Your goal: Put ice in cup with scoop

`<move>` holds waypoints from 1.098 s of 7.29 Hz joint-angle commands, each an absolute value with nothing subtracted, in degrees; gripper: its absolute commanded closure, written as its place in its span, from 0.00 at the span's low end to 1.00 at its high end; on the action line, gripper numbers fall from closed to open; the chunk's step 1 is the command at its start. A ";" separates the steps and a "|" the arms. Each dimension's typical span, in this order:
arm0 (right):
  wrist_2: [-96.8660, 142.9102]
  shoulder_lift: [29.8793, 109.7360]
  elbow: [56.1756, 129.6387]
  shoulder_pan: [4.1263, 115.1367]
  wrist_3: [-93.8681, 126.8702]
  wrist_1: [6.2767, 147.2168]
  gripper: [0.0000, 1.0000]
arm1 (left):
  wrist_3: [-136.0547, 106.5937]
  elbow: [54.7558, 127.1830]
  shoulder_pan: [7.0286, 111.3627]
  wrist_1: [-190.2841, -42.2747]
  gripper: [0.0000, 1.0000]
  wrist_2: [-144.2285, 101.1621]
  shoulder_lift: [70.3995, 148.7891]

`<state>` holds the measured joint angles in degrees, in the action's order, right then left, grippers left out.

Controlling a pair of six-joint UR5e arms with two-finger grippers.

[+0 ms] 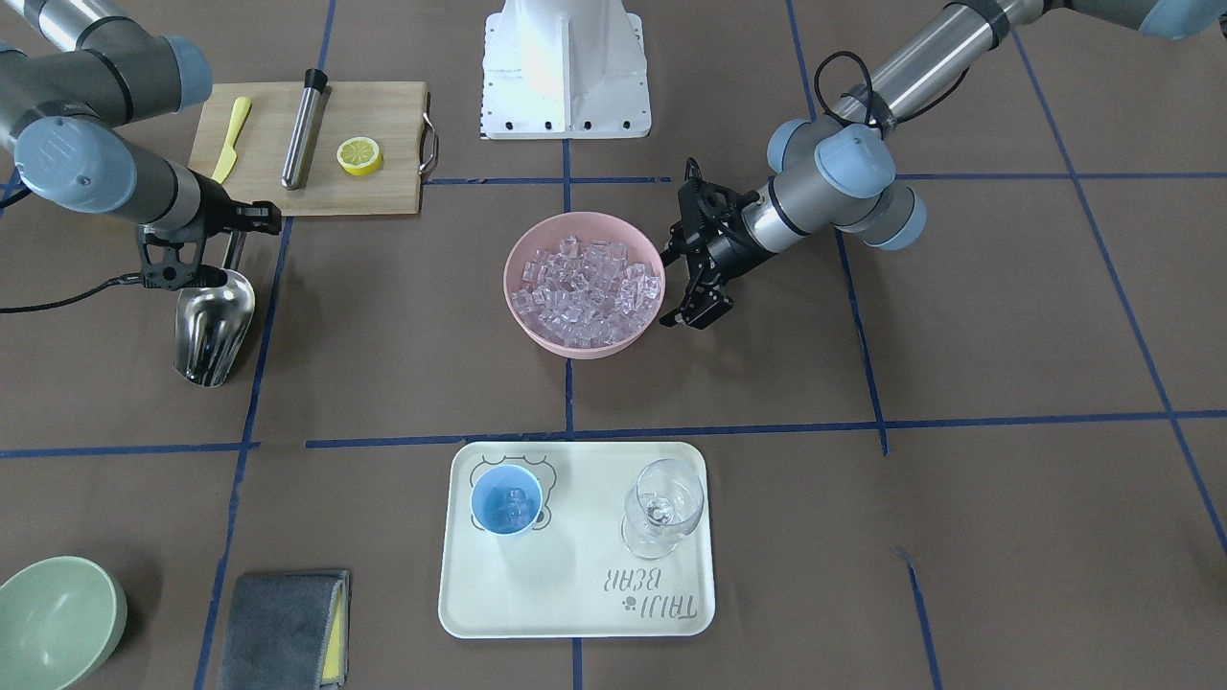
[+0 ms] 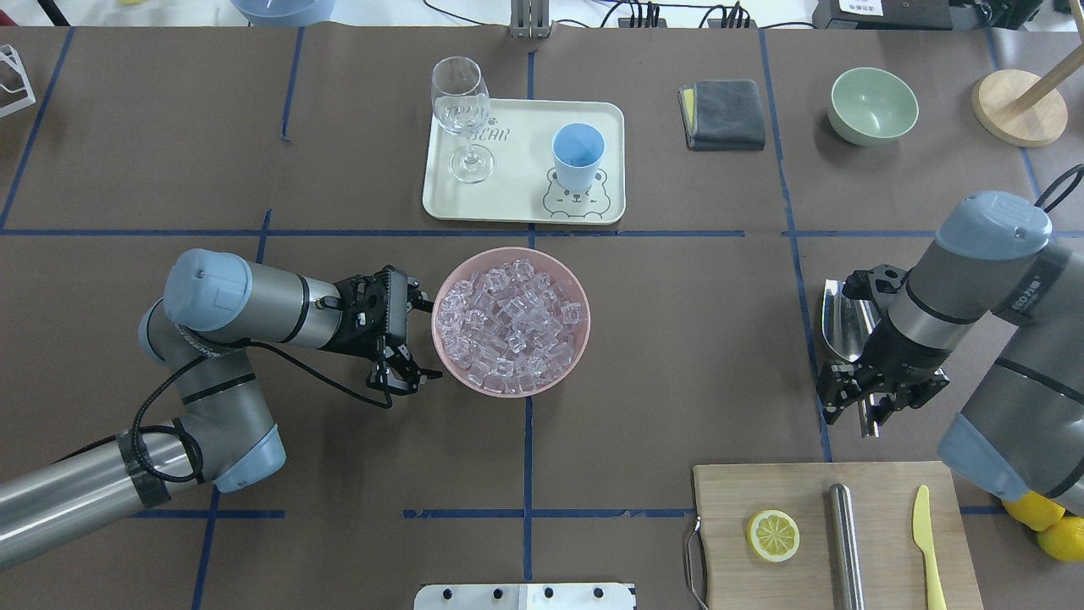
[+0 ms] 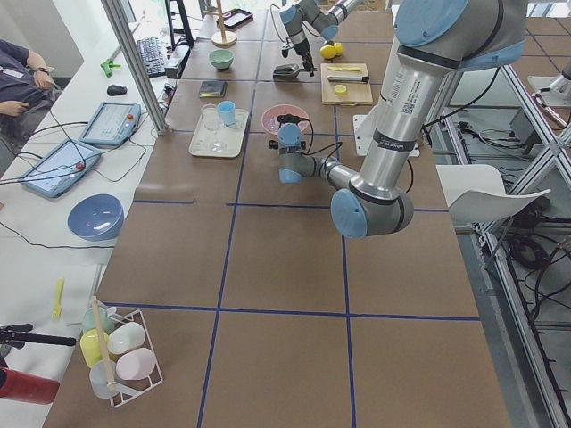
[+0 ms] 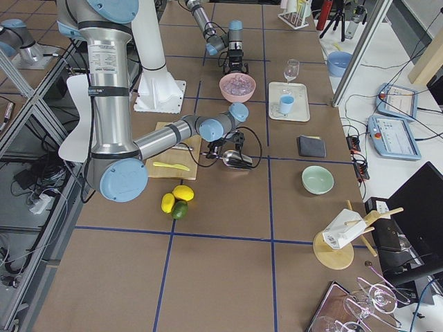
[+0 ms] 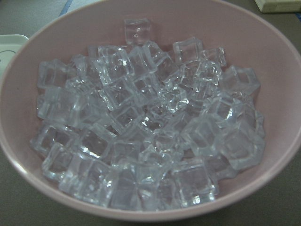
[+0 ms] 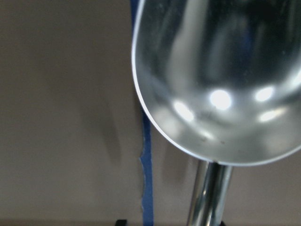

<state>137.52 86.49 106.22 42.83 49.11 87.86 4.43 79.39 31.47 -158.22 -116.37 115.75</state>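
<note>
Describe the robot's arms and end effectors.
Both arms, the left arm and the right arm, are silver-grey tubes with pale blue joint caps. A black cable loops along the left one, with a black tape band; the right bears dark lettering. The left end effector and right end effector are black, two-fingered.

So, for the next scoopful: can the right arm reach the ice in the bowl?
Probably yes: bare table between right gripper and pink bowl, ice uncovered, left gripper on the bowl's opposite side.
</note>
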 commanded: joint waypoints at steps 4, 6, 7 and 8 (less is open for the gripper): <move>124.27 83.67 106.54 59.18 36.67 87.80 0.00 | 4.39 79.45 33.30 -158.29 0.00 -116.37 114.10; 124.71 86.72 104.60 68.43 21.58 89.29 0.00 | 4.57 79.80 36.99 -157.77 0.00 -117.07 111.37; 125.93 89.71 104.50 72.82 13.70 89.21 0.00 | 4.48 79.80 39.18 -157.42 0.00 -117.33 110.57; 128.30 92.09 104.50 77.82 7.18 89.82 0.00 | 4.40 79.80 43.11 -155.93 0.00 -120.38 110.04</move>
